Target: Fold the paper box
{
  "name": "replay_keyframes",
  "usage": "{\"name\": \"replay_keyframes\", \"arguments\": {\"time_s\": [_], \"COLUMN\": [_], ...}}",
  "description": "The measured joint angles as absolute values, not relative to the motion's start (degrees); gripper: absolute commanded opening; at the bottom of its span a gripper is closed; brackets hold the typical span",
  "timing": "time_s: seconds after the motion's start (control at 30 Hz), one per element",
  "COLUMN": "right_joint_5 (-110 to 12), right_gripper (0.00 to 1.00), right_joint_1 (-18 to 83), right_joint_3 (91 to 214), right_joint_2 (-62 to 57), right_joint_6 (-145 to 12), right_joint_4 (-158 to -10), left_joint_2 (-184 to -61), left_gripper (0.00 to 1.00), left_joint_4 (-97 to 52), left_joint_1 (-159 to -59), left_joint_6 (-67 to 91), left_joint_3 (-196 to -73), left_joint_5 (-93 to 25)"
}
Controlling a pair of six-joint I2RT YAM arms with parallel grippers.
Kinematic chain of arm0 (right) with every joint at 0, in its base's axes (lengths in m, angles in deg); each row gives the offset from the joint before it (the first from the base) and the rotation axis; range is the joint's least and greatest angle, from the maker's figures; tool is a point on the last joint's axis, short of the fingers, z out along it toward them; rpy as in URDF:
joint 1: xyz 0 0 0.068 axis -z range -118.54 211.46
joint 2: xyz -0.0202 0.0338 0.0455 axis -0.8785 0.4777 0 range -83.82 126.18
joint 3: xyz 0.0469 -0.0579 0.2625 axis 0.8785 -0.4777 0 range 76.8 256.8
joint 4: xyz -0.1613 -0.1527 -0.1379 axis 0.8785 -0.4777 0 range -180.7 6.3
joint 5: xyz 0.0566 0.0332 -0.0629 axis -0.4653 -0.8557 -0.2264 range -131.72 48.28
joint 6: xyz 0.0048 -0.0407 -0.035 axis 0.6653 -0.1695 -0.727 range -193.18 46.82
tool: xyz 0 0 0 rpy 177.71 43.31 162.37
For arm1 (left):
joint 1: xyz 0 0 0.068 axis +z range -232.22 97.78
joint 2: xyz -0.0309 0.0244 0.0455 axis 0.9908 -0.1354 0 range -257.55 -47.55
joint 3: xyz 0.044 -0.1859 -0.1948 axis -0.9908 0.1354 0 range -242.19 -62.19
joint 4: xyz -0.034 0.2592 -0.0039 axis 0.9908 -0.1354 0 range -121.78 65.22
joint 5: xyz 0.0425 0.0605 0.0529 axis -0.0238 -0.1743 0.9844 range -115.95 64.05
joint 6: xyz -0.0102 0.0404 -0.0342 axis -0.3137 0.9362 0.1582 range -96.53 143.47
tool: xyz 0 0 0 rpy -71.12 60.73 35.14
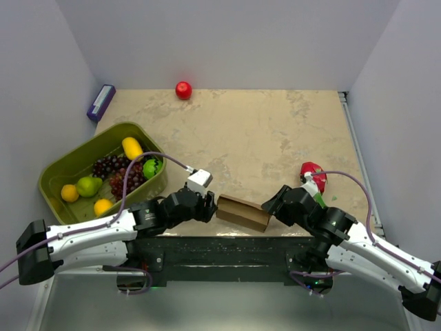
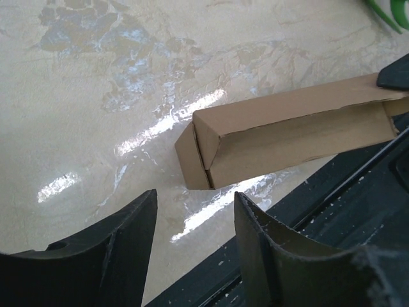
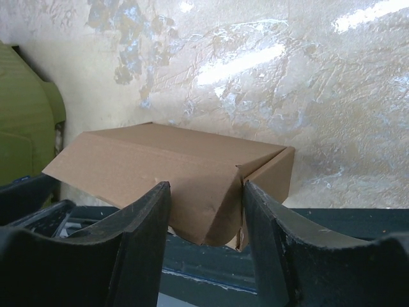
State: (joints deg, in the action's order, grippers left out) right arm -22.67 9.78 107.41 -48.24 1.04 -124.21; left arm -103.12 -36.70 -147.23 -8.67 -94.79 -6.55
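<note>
1. At the table's (image 1: 262, 131) near edge, the box (image 1: 242, 212) is held up off the table by the right gripper, between the two grippers. It is a slim, folded shape of plain brown cardboard, with one corner over the dark front rim.
2. The left gripper (image 1: 207, 207) sits just beside the box's left end. In its wrist view the fingers (image 2: 115, 256) stand apart and hold nothing, the box end lies just beyond the gap, and an end flap juts out slightly.
3. The right gripper (image 1: 272, 205) is at the box's right end. Its fingers (image 3: 128, 243) are spread too, with a box corner held in the gap.
4. Farther left, a green basket (image 1: 52, 179) holds grapes (image 1: 114, 172) and other fruit.
5. Behind the right gripper lies a red item (image 1: 311, 171).
6. By the far wall sits a red ball (image 1: 183, 90), and a purple packet (image 1: 101, 102) lies in the far-left corner.
</note>
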Motion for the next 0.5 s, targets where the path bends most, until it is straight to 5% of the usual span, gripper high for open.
{"name": "replay_keyframes", "arguments": {"time_s": [0.5], "right_joint_5": [-21.71], "right_gripper": [0.52], "right_joint_1": [9.78], "right_joint_3": [107.22], "right_joint_2": [-48.37], "right_joint_6": [1.04], "right_joint_4": [-124.52], "left_joint_2": [-110.6], "left_gripper": [0.52], "left_joint_4": [-37.95], "left_joint_1": [-142.42], "left_joint_6": [-9.94], "left_joint_3": [-106.57], "left_joint_5": [-8.72]}}
